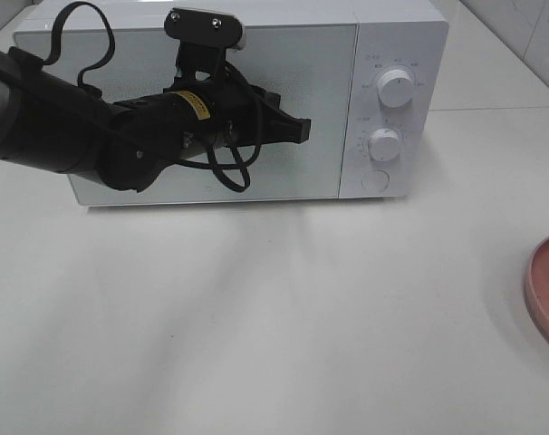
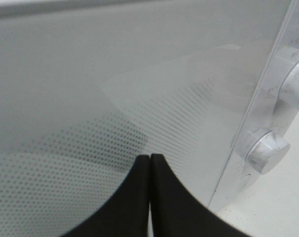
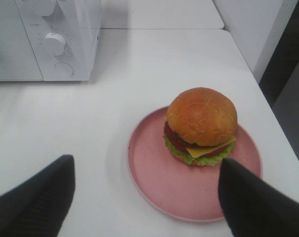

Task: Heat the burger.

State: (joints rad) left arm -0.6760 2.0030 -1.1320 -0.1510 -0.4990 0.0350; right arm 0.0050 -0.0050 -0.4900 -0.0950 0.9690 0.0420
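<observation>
We see a white microwave (image 1: 256,100) whose pale grey-white door (image 2: 115,98) carries a fine dotted pattern, with white knobs (image 1: 397,91). The tabletop (image 1: 256,326) is white. The plate (image 3: 154,173) is pink. The burger (image 3: 201,123) shows a golden-brown bun, red, yellow and green fillings. The fingers (image 2: 134,207) are black.

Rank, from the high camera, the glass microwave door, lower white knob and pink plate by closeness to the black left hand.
1. Glass microwave door: right behind the shut black left hand.
2. Lower white knob: on the control panel, further right.
3. Pink plate: at the far right edge of the table.
</observation>
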